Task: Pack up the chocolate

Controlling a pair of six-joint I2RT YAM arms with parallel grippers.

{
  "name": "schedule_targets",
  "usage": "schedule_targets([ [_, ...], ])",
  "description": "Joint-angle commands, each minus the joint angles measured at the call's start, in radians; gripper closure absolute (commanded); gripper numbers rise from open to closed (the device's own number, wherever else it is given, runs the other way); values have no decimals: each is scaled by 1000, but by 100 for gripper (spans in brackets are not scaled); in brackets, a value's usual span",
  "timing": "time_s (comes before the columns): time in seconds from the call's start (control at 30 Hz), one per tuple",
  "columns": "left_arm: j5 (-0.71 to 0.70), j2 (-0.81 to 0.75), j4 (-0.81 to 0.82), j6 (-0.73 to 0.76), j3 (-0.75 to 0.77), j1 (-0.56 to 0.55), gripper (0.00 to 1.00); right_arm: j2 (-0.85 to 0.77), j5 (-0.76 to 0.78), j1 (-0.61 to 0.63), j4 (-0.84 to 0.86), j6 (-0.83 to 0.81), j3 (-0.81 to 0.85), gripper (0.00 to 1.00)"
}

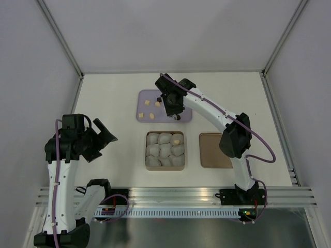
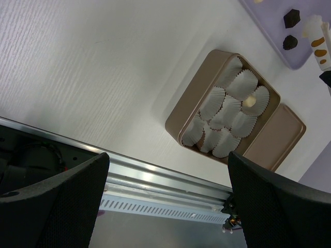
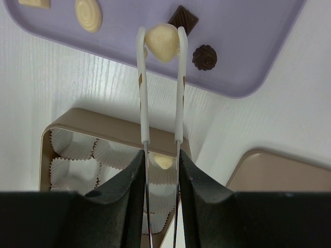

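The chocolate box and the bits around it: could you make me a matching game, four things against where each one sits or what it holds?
Things
1. tan box
2. brown lid
3. dark rosette chocolate
4. pale rounded chocolate

Places or states
A. pinched between the tips of the white tongs
B. lying on the purple tray
C. lined with white paper cups
D. flat on the table, to one side of the box

Pairs: 1-C, 2-D, 3-B, 4-A.
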Motion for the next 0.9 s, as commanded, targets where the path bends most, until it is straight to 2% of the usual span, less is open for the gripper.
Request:
schedule_targets([
  [0.0, 39, 5, 11, -35, 15, 6, 0, -104, 9, 4, -27, -3, 20, 85],
  [0.27, 98, 7, 8, -54, -1, 6, 0, -261, 4, 93, -102, 61, -63, 84],
  [0.57, 142, 68, -8, -34, 15, 0, 0, -369, -14, 220, -161, 155, -161, 84],
  [0.77, 122, 99, -3, -66, 17, -33, 0, -381, -6, 274, -144, 197, -209, 84],
  [0.8, 114, 108, -1, -69, 15, -84, 0, -381, -8, 277, -139, 200, -215, 84],
  [0.87, 88, 117, -3, -89, 15, -118, 1, -374, -11, 278, -130, 207, -226, 84],
])
